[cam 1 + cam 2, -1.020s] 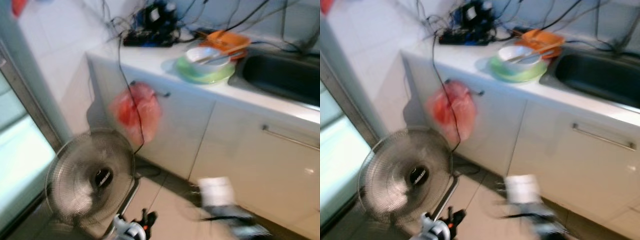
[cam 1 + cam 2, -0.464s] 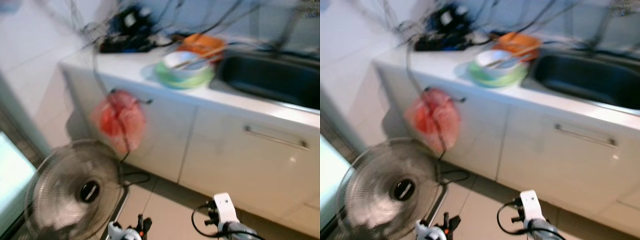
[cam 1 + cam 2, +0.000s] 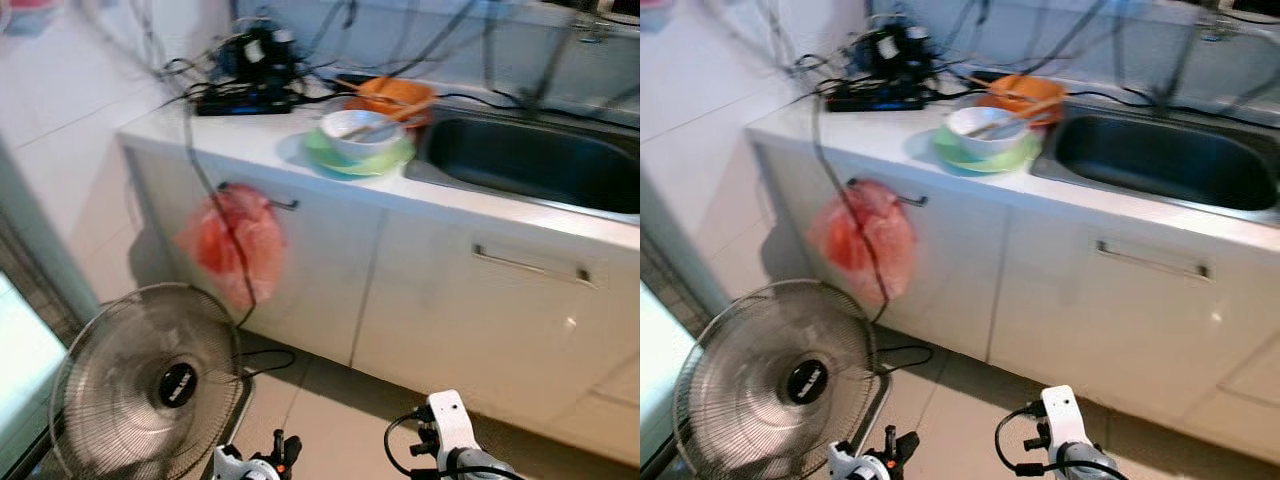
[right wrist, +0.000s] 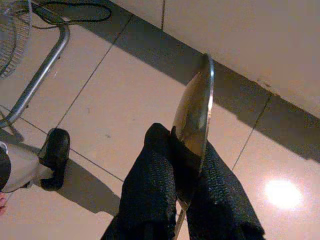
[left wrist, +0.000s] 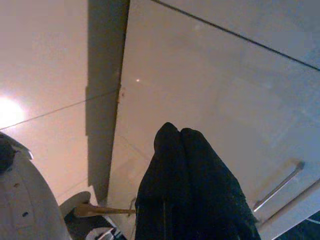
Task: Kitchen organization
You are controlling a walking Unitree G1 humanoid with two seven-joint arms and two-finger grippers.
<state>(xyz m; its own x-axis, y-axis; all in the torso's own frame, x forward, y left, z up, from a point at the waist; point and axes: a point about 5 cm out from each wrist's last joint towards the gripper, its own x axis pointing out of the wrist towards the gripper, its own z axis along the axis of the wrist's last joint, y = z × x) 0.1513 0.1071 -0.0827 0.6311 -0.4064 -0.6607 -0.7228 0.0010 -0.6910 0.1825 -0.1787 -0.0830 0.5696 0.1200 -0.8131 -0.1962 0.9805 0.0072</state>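
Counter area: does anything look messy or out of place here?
Yes. A tangle of black cables sprawls over the counter corner, one cord dangling past the red bag hung on the cabinet handle. Bowls sit stacked beside the sink.

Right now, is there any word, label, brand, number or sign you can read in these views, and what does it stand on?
None can be read.
Fan: the dark hub badge carries pale marks, too blurred to read.
Black device among the cables on the counter: a pale patch, too small to tell.
Bowls, red bag, cabinet doors: no lettering visible.
Metal plate in the right gripper: none visible.
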